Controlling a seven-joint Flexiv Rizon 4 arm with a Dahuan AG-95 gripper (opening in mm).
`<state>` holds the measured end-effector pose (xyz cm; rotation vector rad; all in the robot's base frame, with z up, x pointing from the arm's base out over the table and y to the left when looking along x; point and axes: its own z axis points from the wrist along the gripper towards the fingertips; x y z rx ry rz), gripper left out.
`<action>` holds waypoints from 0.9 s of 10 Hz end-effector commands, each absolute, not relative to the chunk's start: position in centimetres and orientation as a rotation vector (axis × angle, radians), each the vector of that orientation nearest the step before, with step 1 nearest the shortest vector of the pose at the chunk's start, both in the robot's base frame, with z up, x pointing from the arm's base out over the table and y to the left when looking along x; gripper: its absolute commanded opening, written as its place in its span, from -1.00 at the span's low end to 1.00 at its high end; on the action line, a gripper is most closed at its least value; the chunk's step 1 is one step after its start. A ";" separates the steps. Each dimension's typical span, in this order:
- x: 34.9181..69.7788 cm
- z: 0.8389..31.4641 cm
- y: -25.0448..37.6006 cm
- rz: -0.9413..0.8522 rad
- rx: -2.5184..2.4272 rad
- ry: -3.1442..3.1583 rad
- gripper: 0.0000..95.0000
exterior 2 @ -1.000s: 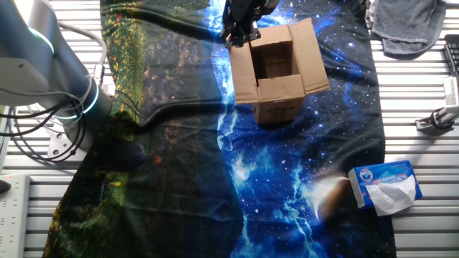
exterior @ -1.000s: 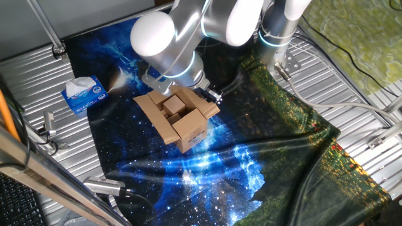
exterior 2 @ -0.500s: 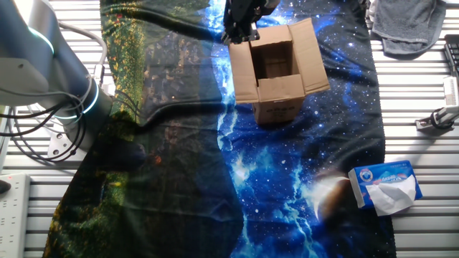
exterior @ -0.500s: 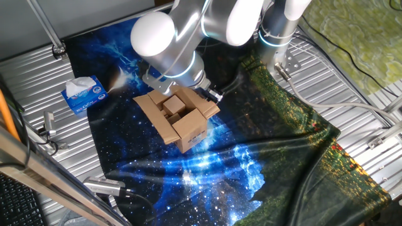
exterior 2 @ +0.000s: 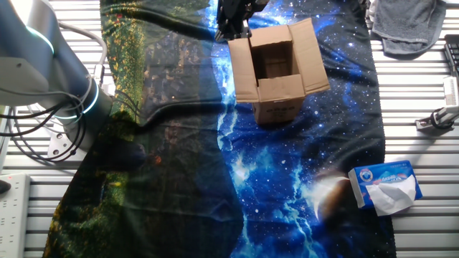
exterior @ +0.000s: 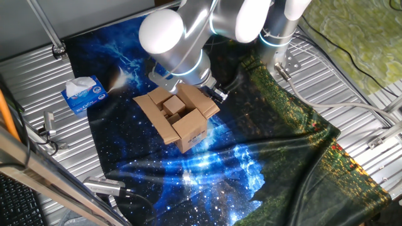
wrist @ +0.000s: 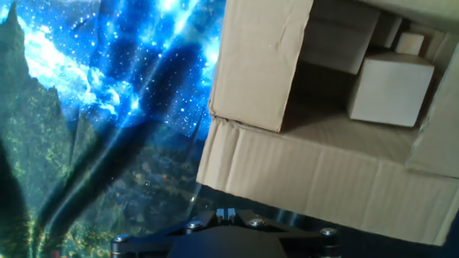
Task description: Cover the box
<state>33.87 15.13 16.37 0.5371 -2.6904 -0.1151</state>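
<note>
The box [exterior 2: 276, 72] sits open at upper centre of the other fixed view, on the starry cloth [exterior 2: 287, 172] covering the bench. The pincer [exterior 2: 231, 20] hangs just beside its upper-left corner, by the left flap. The pincer is closed and holding nothing.

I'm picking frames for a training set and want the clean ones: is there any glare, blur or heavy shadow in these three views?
One fixed view: glare on the white arm, otherwise sharp. The other fixed view: the gripper is a dark shape cut by the top edge. Hand view: the box is soft, its inside shadowed.
</note>
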 end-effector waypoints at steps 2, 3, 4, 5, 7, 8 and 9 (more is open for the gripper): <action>33.6 16.2 15.1 -0.107 0.535 -2.718 -1.00; 33.7 15.7 15.0 -0.105 0.545 -2.739 -1.00; 33.9 15.4 14.8 -0.104 0.547 -2.747 -1.00; 34.3 15.5 14.8 -0.099 0.545 -2.748 -1.00; 35.0 15.7 14.6 -0.098 0.542 -2.752 -1.00; 35.2 15.8 14.6 -0.098 0.541 -2.754 -1.00; 35.5 15.9 14.6 -0.099 0.542 -2.754 -1.00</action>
